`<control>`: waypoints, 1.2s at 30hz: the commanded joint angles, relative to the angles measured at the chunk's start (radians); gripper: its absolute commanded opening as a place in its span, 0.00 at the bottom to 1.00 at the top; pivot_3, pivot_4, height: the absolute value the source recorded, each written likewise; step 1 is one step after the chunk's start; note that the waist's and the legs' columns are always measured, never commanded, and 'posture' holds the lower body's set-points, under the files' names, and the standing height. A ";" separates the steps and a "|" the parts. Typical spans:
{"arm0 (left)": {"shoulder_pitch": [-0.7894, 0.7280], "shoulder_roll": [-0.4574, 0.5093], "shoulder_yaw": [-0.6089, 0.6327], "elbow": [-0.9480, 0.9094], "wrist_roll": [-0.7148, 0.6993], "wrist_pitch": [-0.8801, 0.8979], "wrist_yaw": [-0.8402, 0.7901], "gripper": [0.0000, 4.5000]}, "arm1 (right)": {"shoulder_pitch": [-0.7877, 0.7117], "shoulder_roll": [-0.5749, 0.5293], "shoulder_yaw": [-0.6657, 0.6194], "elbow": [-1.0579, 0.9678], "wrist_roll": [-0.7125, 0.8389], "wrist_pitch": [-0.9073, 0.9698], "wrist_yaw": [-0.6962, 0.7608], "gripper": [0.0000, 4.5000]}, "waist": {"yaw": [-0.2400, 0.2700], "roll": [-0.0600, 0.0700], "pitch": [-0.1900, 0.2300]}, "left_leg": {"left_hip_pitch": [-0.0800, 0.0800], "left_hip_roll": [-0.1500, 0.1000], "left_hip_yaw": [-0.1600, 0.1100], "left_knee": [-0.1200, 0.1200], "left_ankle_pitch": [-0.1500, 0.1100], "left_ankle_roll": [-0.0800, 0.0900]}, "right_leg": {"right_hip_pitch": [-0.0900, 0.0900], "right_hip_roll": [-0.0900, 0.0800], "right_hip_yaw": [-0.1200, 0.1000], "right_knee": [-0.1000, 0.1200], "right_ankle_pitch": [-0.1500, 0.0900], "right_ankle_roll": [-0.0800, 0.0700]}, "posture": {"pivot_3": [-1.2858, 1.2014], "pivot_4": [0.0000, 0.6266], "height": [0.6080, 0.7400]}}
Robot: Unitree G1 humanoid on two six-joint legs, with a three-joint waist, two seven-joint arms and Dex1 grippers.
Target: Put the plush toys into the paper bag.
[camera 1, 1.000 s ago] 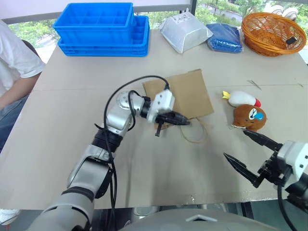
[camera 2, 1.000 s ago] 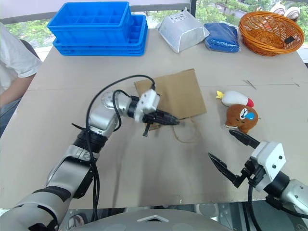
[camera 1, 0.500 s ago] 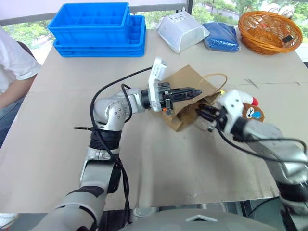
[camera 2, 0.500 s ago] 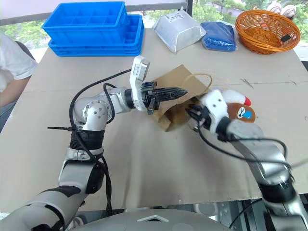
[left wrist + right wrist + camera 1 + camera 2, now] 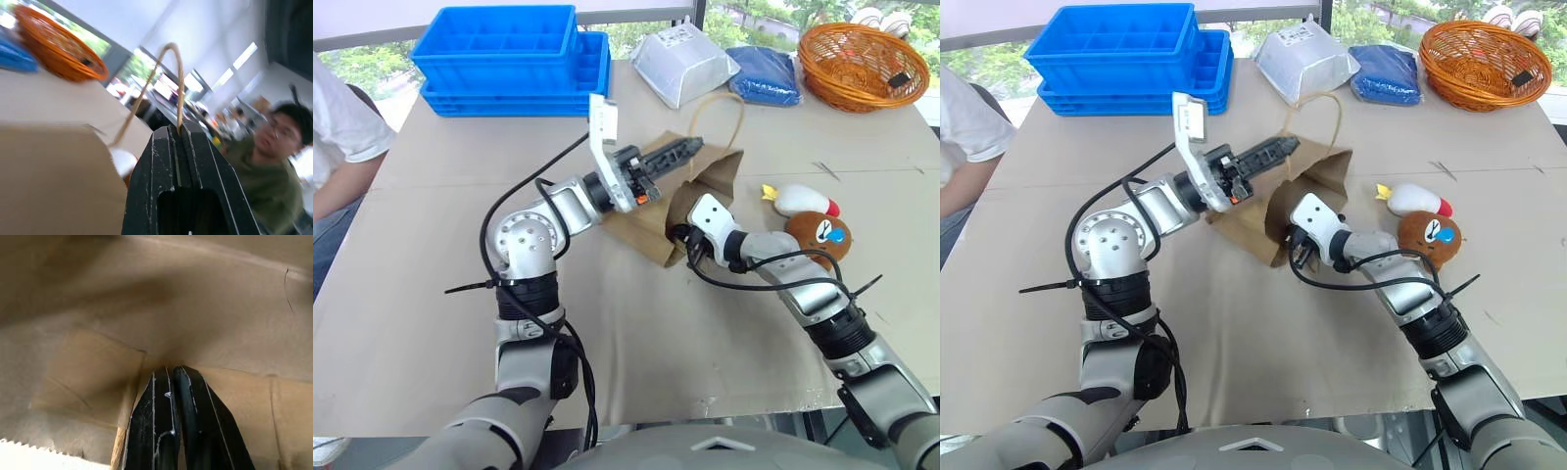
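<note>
— Since a second ago, when the paper bag (image 5: 705, 181) lay flat on the tabletop (image 5: 421, 294), what has changed?
— It now stands partly raised, mouth gaping toward the toys. The left tool (image 5: 690, 147) has lifted, fingers together, clamped on one cord handle (image 5: 715, 113). The right tool (image 5: 171, 377), then spread wide near the tabletop's front edge, has swung in and sits pressed shut inside the bag's mouth.
— And the toys?
— Two, both outside the bag: a white bird (image 5: 800, 201) touching a brown bear (image 5: 820, 238), just beside the right arm.
— Anything around?
— Two stacked blue crates (image 5: 514, 54), one white-grey pouch (image 5: 688, 64), a blue bundle (image 5: 767, 73), one orange basket (image 5: 862, 59). A person's sleeve (image 5: 342, 117) shows at the left.
</note>
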 commanded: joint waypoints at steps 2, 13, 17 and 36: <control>0.033 0.004 0.071 -0.088 -0.110 0.011 0.124 0.00 | 0.045 -0.012 -0.019 -0.019 -0.024 -0.023 0.021 0.01 | 0.002 0.000 0.000 | 0.000 0.000 -0.001 0.000 0.000 -0.001 | 0.000 0.000 0.000 0.000 0.000 0.000 | 0.52 0.24 1.00; 0.075 0.099 -0.017 -0.113 -0.092 -0.045 0.072 0.00 | 0.200 -0.068 -0.355 -0.482 0.271 0.064 0.045 0.38 | 0.006 0.000 0.000 | -0.002 -0.003 -0.001 0.000 0.000 -0.001 | 0.000 -0.001 -0.002 -0.001 0.000 0.000 | 0.52 0.24 1.00; 0.085 0.126 -0.049 -0.121 -0.076 -0.068 0.037 0.00 | 0.265 -0.146 -0.568 -0.697 0.366 0.202 -0.034 0.76 | 0.013 0.001 0.001 | -0.003 -0.003 -0.003 -0.001 0.000 -0.001 | 0.000 -0.001 -0.003 -0.001 0.000 0.000 | 0.52 0.24 1.00; 0.126 0.135 -0.187 -0.166 0.039 -0.212 -0.043 0.00 | 0.370 -0.457 -0.499 -0.245 0.116 0.281 -0.101 0.72 | 0.016 -0.001 0.001 | 0.000 -0.003 0.004 0.000 0.000 0.002 | 0.001 0.002 0.004 -0.003 -0.003 -0.003 | 0.52 0.24 1.00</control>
